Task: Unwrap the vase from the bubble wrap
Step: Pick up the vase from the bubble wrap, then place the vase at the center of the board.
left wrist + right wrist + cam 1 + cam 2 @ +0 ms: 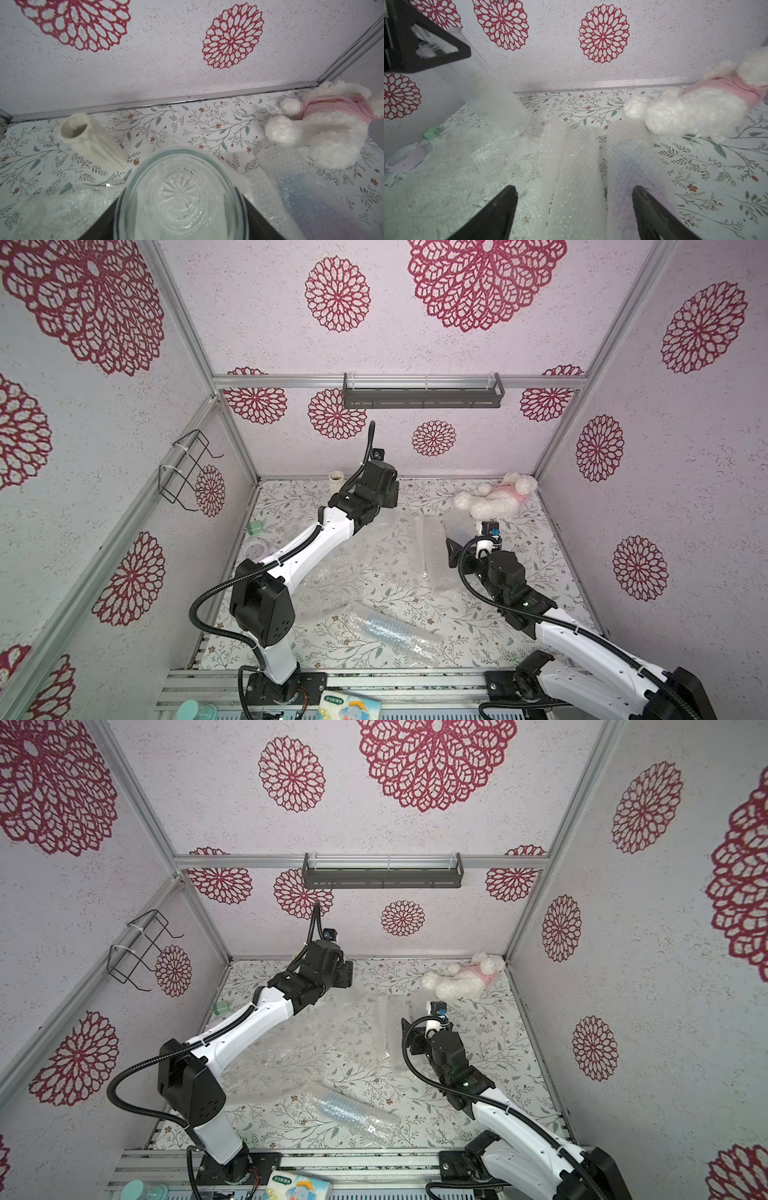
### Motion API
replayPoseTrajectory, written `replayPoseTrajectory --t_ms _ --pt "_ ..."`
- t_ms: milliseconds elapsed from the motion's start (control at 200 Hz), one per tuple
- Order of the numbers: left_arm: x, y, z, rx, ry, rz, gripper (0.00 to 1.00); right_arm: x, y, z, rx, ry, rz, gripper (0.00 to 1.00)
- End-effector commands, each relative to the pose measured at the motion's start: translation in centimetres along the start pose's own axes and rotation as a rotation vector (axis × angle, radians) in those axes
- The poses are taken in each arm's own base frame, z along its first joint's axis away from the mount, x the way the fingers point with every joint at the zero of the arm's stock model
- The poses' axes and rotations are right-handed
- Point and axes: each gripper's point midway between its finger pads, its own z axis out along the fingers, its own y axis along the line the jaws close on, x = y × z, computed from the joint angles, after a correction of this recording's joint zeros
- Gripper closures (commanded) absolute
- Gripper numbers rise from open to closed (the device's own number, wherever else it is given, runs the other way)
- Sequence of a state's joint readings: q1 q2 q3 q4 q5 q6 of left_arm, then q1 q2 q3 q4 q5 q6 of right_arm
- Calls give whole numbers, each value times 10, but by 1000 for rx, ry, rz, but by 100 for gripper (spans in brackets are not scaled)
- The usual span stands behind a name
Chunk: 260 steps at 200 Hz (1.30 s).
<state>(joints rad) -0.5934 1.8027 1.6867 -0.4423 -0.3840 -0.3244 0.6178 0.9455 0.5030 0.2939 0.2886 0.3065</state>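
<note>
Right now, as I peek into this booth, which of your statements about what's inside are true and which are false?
1. The left gripper holds a clear glass vase. True.
2. The right gripper is clamped on the plush toy. False: its jaws stand open above the bubble wrap, holding nothing, and the toy lies in the far corner.
3. A white vase stands near the back wall. True.
4. The plush toy is dressed in blue. False: its garment is pink.
5. A bluish bundle lies wrapped near the front edge of the table. True.
</note>
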Motion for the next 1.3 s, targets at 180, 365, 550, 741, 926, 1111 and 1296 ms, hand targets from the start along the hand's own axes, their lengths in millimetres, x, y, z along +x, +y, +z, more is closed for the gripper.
replayPoseTrajectory --t_ms 180,365,550,741,926,1111,1296 --pt "-57 -3 51 -10 -154 -9 35 -16 11 10 -30 -40 -13 11" --pt "-63 14 87 -47 -166 -14 35 -9 13 17 -38 -19 -18 11" --pt "-65 34 113 -74 -166 -26 35 -4 15 23 -42 -2 -22 11" --pt "-68 48 123 -81 -171 -58 35 -2 17 28 -48 3 -17 11" --pt "-68 54 133 -81 -171 -78 34 1 17 30 -48 14 -21 11" --pt "-62 59 146 -88 -148 -86 34 2 16 29 -45 19 -24 11" --pt "-53 64 158 -93 -124 -88 33 4 16 30 -43 19 -21 11"
